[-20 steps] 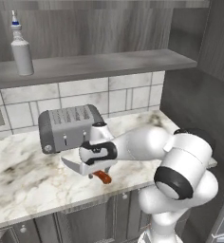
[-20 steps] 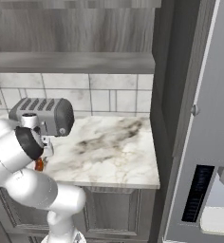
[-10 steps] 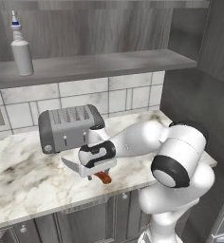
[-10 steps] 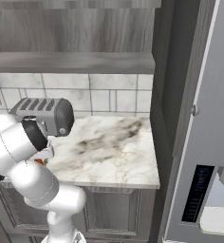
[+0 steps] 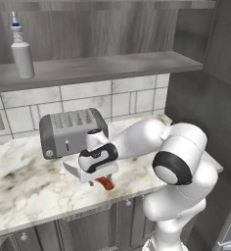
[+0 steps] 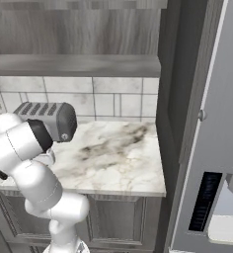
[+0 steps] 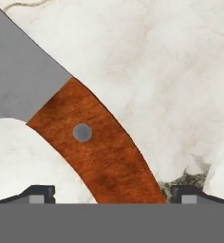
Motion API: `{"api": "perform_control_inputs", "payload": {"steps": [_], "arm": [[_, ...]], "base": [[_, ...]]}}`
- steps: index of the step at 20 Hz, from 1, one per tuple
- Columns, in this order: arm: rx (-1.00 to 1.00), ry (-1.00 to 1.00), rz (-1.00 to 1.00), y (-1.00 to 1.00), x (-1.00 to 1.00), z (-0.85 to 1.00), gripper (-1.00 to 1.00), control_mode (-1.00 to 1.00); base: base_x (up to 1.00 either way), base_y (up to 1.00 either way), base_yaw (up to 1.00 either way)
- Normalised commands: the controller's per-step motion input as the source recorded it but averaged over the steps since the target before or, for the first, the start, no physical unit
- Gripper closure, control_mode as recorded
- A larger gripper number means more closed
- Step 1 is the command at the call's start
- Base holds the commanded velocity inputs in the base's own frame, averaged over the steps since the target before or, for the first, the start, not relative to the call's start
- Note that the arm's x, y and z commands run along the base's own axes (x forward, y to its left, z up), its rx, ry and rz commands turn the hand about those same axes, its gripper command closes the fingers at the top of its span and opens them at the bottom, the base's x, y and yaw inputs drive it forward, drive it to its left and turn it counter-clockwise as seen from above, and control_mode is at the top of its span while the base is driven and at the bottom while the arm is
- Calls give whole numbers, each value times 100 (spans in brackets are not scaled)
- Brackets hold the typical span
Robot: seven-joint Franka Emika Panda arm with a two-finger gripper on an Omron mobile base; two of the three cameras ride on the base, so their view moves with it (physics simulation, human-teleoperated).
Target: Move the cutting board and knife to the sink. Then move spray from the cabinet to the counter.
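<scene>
Hand view: spread gripper [image 7: 113,192] straddles the knife [image 7: 92,142], its reddish-brown riveted handle meeting a grey blade.

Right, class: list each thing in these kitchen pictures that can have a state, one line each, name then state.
hand: open, low over the knife, one finger each side of its handle
knife: lying flat on the counter, not gripped
spray: upright on the cabinet shelf
toaster: standing on the counter behind the hand, slots empty
counter: carries the toaster and knife
</scene>
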Motion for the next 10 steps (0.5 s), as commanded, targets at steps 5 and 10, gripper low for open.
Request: {"api": "perform_control_inputs", "payload": {"steps": [5, 10], "arm": [[0, 0, 0, 0, 0, -56, 100, -100], [0, 0, 0, 0, -5, -48, 100, -100]], "base": [[0, 0, 0], [0, 0, 0]]}}
